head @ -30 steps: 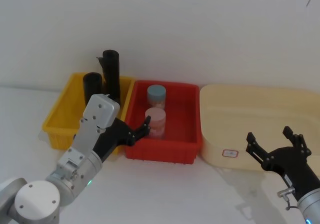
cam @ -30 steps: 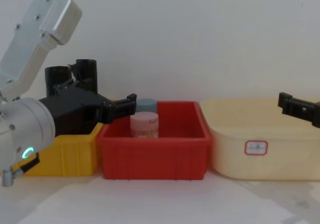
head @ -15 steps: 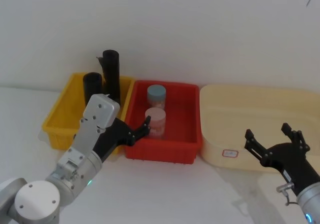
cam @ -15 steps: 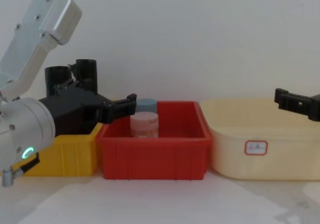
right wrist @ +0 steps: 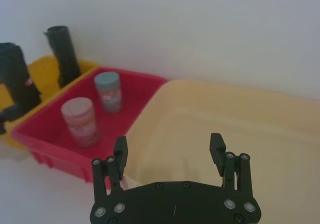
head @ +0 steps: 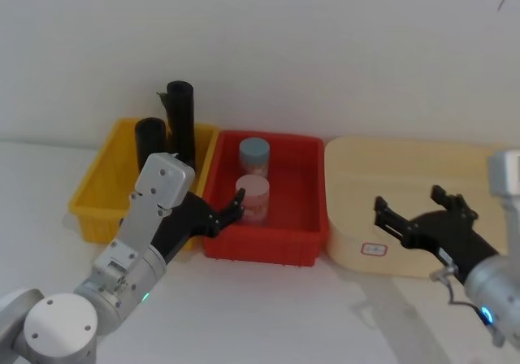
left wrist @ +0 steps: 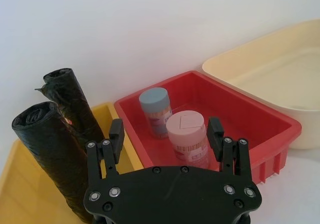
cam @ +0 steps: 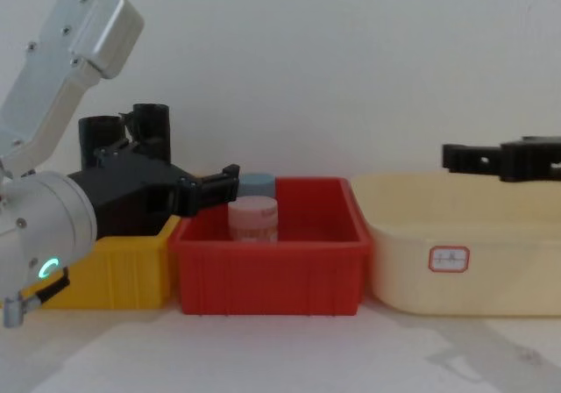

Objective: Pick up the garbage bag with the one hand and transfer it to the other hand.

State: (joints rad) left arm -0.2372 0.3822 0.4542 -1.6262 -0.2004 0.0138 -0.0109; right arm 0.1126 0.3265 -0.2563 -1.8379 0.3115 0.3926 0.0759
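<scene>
Head view: right gripper [head: 410, 205] has shifted left over the cream tub [head: 357, 169].
Fingers apart on both. Left gripper [head: 227, 216] is unmoved by the red bin [head: 284, 246]. Two garbage bags stand in the yellow bin [head: 93, 193].

A robot test station in a lab, it seems; a plain white wall [head: 325, 47] rises behind a white desk [head: 276, 307]; on the desk stands a tidy row of plastic bins: a red bin [head: 260, 248] just ahead of the left hand [head: 230, 215], a yellow bin [head: 85, 218] on that hand's left, a cream tub [head: 349, 254] beneath the right hand [head: 408, 197], with a small label [head: 374, 249] on its front wall.
</scene>
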